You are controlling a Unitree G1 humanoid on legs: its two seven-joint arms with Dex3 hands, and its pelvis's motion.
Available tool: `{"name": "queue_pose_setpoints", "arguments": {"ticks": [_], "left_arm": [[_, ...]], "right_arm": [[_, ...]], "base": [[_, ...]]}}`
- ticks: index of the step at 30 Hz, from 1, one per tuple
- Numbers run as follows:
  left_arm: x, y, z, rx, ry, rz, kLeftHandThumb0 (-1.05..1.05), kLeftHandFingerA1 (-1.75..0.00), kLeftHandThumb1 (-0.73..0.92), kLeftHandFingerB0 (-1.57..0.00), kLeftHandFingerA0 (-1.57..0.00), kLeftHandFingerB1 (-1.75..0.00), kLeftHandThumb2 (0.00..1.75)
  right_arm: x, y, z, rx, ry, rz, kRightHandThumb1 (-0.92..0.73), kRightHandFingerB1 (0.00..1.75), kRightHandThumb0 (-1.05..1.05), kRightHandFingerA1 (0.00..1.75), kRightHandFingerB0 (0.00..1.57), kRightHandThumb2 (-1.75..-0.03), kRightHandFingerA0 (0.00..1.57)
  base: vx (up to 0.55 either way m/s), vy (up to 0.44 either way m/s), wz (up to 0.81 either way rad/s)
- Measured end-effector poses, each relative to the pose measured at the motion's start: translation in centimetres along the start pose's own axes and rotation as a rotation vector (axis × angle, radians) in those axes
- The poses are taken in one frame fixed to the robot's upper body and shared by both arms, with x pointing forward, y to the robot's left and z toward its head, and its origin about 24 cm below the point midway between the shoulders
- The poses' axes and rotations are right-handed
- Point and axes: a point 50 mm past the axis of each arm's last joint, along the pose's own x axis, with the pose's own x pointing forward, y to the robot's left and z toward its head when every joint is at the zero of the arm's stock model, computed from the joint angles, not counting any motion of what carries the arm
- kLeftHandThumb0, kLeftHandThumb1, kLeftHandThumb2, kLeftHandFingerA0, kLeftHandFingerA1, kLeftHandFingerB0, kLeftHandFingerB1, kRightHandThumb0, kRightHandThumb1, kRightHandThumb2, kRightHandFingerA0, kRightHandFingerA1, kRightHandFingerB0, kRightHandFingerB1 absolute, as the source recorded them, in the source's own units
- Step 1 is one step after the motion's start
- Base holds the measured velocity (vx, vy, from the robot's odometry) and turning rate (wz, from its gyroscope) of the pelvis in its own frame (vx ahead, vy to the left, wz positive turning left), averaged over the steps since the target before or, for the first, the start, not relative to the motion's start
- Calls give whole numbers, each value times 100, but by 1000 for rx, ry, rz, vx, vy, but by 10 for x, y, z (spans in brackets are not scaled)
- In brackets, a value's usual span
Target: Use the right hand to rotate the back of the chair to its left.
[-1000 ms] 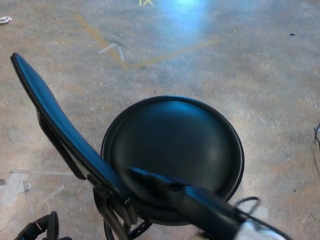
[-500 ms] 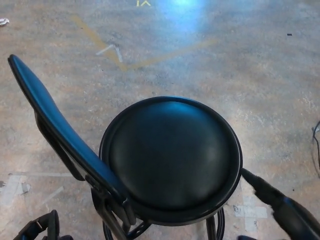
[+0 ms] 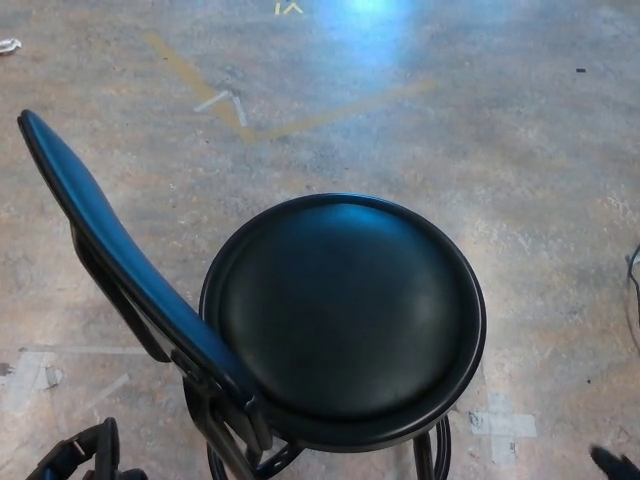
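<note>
Chair back stands at the seat's left; the right hand is barely in view

The chair's round black seat (image 3: 345,320) fills the middle of the head view, and everything else is best placed against it. The backrest (image 3: 120,265) rises from the seat's near-left edge and runs up and away to the far left, seen almost edge-on as a long dark blade. Judging by that lie, the back already points to the left of the seat, so the turn looks done or nearly so.

The right hand (image 3: 615,462) shows only as a small dark tip at the picture's bottom right corner, low and well apart from the seat's right rim, touching nothing. Too little shows to tell whether its fingers are apart or together. The left hand (image 3: 80,455) sits below the backrest at the bottom left edge, only partly visible, and its state cannot be read either.

Pale tape marks (image 3: 225,100) lie on the concrete floor (image 3: 480,130) beyond the seat.
</note>
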Motion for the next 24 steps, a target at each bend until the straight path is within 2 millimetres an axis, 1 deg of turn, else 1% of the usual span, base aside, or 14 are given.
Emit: {"name": "queue_pose_setpoints", "arguments": {"ticks": [4,7,8,9,10,12,13,14,16,17,18,19,20,24], "left_arm": [[0,0,0,1,1,0,-105,-153,46,-56,-48,-141,78],[0,0,-1,5,2,3,-105,-151,46,-57,-49,-138,77],[0,0,-1,8,4,6,-105,-153,46,-54,-48,-143,73],[-1,1,-2,10,4,8,-105,-153,46,-54,-48,-143,73],[-1,1,-2,12,5,8,-105,-150,30,-53,-52,-147,102],[-1,1,-3,12,6,9,-105,-150,30,-54,-52,-147,103],[-1,1,-4,11,7,11,-105,-152,47,-57,-50,-140,73],[-1,2,-4,11,8,11,-105,-147,34,-57,-50,-144,103],[-2,2,-5,11,9,13,-105,-147,32,-53,-48,-145,103],[-2,3,-5,11,10,13,-105,-152,48,-56,-46,-138,74],[-2,3,-5,11,10,14,-105,-152,48,-56,-46,-138,74],[-2,3,-5,12,10,14,-105,-148,31,-53,-48,-146,103],[-2,3,-5,12,11,15,-105,-151,47,-54,-51,-138,76],[-2,3,-5,14,9,14,-105,-155,48,-57,-47,-140,75]], "right_arm": [[-4,6,-23,85,124,-41,-72,25,-74,35,9,-61,11],[-7,9,-36,170,202,-100,-72,23,-77,35,10,-63,11],[-8,8,-40,209,225,-135,-55,31,-75,46,4,-95,5],[-9,8,-42,233,237,-160,-55,31,-75,46,4,-95,5],[-9,7,-43,245,241,-175,-56,31,-75,46,4,-95,5],[-9,5,-43,271,242,-211,-56,30,-75,46,4,-95,5],[-9,4,-43,281,238,-227,-57,29,-75,46,3,-95,5],[-9,3,-42,285,235,-233,-57,28,-77,46,2,-95,5],[-8,2,-41,297,226,-252,-55,30,-75,46,3,-94,5],[-8,1,-41,303,222,-259,-72,22,-73,35,10,-63,11],[-8,0,-40,312,216,-269,-72,22,-73,35,10,-63,11],[-7,0,-39,318,212,-275,-55,29,-73,44,7,-94,0],[-7,-1,-39,325,208,-281,-58,20,-82,34,12,-94,2],[-6,-3,-37,342,194,-299,-68,19,-74,30,9,-63,9]], "base": [[0,0,0],[0,0,0],[0,0,0],[0,0,0],[0,0,0],[0,0,0],[0,0,0],[0,0,0],[0,0,0],[0,0,0],[0,0,0],[0,0,0],[0,0,0],[0,0,0]]}}
